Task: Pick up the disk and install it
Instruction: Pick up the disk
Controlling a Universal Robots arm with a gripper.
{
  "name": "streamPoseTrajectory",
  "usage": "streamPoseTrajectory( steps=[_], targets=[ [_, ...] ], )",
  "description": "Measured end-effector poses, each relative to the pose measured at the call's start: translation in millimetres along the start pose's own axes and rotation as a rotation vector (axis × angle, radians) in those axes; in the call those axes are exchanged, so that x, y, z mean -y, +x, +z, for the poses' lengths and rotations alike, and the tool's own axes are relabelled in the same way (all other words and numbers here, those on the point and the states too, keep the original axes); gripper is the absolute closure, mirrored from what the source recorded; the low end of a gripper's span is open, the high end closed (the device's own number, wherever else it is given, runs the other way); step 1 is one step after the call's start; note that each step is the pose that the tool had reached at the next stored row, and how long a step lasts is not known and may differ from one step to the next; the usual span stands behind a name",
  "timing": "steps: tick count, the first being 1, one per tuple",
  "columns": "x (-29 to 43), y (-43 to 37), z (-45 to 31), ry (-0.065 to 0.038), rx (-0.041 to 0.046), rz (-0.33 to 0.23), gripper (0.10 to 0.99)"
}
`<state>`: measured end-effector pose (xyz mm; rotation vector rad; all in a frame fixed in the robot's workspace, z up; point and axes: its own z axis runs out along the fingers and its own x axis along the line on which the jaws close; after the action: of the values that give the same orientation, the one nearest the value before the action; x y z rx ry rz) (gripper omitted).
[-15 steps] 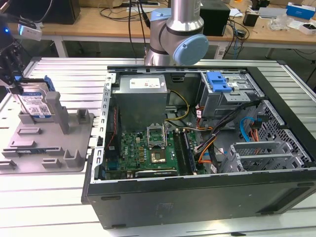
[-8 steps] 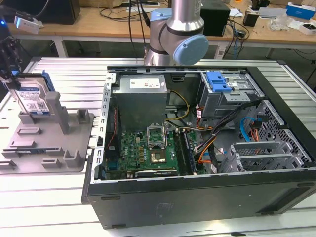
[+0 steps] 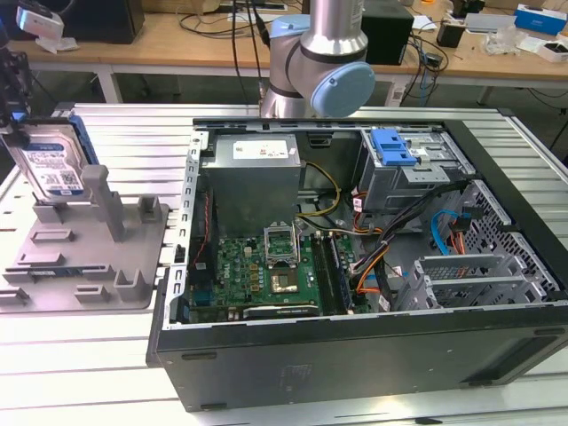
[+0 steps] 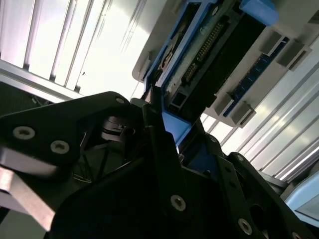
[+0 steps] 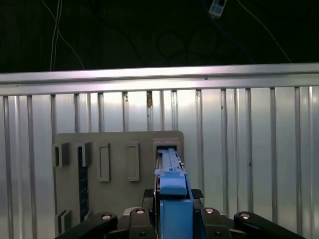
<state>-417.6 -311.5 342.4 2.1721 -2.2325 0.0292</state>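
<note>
The flat rectangular silver disk [image 3: 55,167], with a white-and-blue label and a blue plastic frame, is seen standing on edge at the upper left corner of the pale grey moulded holder plate [image 3: 89,257], as the exterior view shows it. It is well apart from the open black computer case [image 3: 355,355] lying on the ribbed aluminium bench [image 3: 80,373].

The black end effector [image 5: 173,195] is clenched on the disk. In the first wrist view 2 dark fingers [image 5: 148,194] are pressed against the 2 sides of the blue frame. In the second wrist view 1 finger is laid against the frame's edge beside the connector end. Whether the lower edge of the disk is seated in the holder's slot or just clear of it cannot be told.

The step in hand is judged to be the pick-up. It is best done by a straight pull along the slot, so that the frame is not scraped or jammed against the slot walls or the upright grey posts [image 3: 106,200] just beside it. The grip should be kept square on the plastic frame, not on the exposed circuit board or connector pins. It should be firm enough that the disk is not tilted between the fingers.

Inside the case, a grey metal drive cage [image 3: 417,177] carrying a small blue ribbed latch plate [image 3: 392,146] is seen toward the exterior view's right
</note>
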Motion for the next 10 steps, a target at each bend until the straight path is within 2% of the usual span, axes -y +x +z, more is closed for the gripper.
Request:
streamPoseTrajectory(
  steps=[1, 5, 10],
  targets=[
    [0.0, 0.1, -2.6, 0.000, 0.0000, 0.000, 0.722],
    [0.6, 0.7, -20.8, 0.000, 0.0006, 0.000, 0.722],
    [0.6, 2.0, -46.4, 0.000, 0.0007, 0.000, 0.722]
  ],
)
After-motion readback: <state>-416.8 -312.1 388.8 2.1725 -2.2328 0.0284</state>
